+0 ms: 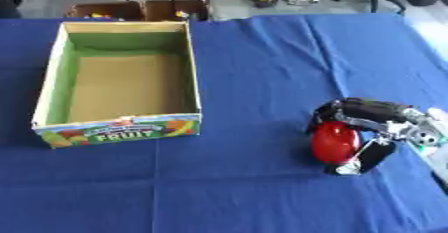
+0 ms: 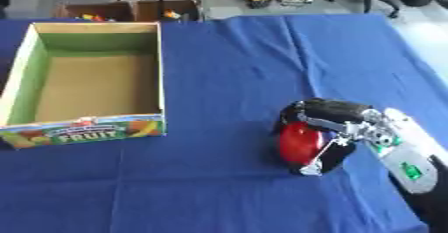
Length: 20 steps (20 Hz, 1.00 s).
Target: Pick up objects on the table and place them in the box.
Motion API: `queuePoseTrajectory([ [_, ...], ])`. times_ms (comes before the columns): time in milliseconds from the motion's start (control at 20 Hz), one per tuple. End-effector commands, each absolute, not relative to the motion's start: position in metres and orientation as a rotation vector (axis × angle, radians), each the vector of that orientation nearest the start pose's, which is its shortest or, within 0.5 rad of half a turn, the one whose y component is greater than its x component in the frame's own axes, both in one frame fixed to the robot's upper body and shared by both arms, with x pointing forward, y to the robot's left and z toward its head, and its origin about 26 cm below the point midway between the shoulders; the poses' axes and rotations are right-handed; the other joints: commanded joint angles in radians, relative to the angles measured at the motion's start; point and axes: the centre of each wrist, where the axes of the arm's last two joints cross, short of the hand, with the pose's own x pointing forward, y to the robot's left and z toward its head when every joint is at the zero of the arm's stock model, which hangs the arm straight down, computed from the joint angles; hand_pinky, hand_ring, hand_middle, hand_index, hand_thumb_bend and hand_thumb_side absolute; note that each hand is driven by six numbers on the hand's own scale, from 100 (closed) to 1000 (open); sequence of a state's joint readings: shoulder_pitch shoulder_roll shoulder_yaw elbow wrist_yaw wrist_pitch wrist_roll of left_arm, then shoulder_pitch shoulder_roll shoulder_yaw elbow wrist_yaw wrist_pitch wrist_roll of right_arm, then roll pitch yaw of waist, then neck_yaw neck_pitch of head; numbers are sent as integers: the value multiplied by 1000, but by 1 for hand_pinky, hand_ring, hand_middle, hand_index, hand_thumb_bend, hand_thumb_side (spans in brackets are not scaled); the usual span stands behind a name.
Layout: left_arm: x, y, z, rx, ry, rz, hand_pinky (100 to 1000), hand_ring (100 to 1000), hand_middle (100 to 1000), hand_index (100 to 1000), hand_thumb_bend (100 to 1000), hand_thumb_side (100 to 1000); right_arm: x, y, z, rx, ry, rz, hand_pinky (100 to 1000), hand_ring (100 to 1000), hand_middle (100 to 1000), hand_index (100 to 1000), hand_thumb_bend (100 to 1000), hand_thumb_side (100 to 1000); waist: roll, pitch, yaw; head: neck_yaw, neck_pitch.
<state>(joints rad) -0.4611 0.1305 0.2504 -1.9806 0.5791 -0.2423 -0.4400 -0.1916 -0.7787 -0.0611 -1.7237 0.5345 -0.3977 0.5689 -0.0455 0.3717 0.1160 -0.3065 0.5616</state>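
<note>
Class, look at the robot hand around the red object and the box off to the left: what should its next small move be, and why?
Probably a short lift straight up. The right robot hand has its fingers curled round the red object, which seems to sit low on the blue cloth. The box stands apart to the left, open and empty, so the object must clear the cloth before travelling over the wall.

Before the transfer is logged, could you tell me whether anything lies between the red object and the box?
Nothing visible does. The right hand is curled round the red object on the blue tablecloth, and only bare cloth lies between it and the open-topped box to its left. The box looks empty.
</note>
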Motion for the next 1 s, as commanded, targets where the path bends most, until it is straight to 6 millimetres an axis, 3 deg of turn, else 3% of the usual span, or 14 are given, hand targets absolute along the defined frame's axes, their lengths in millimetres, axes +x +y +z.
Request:
queuePoseTrajectory([
  [50,310,276,245,802,3341,337,709,688,761,909,100,942,307,-396,193,-731,-1469,1685,315,527,590,733,357,174,1,-15,-3,-3,-7],
  [650,310,277,245,801,3341,338,709,688,760,909,100,942,307,-396,194,-717,-1478,1668,307,520,579,722,343,162,2,-14,-4,-3,-8],
  [700,310,277,245,801,3341,338,711,688,761,909,100,944,307,-396,194,-717,-1480,1667,236,468,495,679,156,100,2,-14,-4,-3,-8],
  [750,310,276,245,803,3342,338,711,689,761,908,100,944,307,-394,195,-717,-1500,1663,223,454,467,662,100,100,1,-14,-4,-4,-8],
  [1000,310,276,245,805,3343,341,712,689,761,907,100,943,304,-392,210,-733,-1618,1629,224,449,460,638,100,100,-3,-16,-3,-5,-8],
])
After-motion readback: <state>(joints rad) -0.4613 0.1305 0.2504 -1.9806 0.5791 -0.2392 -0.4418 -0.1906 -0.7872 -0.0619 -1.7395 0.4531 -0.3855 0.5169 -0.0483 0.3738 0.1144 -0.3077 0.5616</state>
